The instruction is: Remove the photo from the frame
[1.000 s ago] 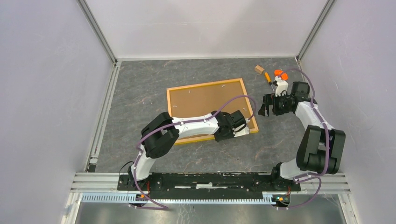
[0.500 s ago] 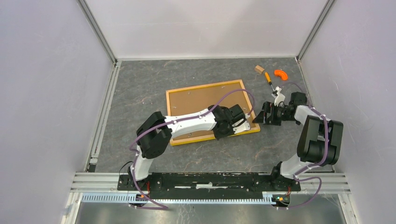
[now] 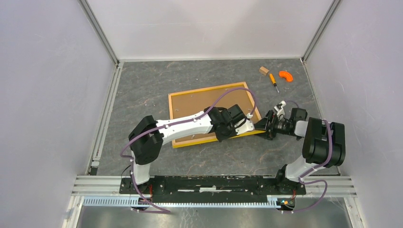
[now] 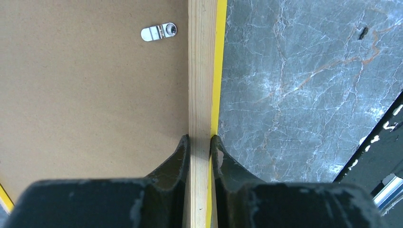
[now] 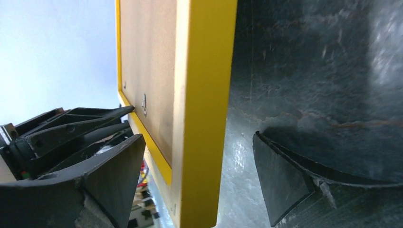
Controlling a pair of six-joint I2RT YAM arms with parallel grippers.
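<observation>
Your left fingers [image 4: 187,145] are clamped on the frame [image 3: 199,102] at its wooden rail. The frame is back-up, its near edge held up off the table [image 3: 142,85]. Your right fingers [image 3: 267,127] stand apart, straddling its yellow corner without touching. The photo is hidden.

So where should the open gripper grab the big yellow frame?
On the thin outer rail at the frame's right-hand corner, coming in sideways from the right. The brown back is far too wide to pinch, but the rail is narrow: the left gripper is shut on it, and that edge sits between the right gripper's open fingers.
</observation>
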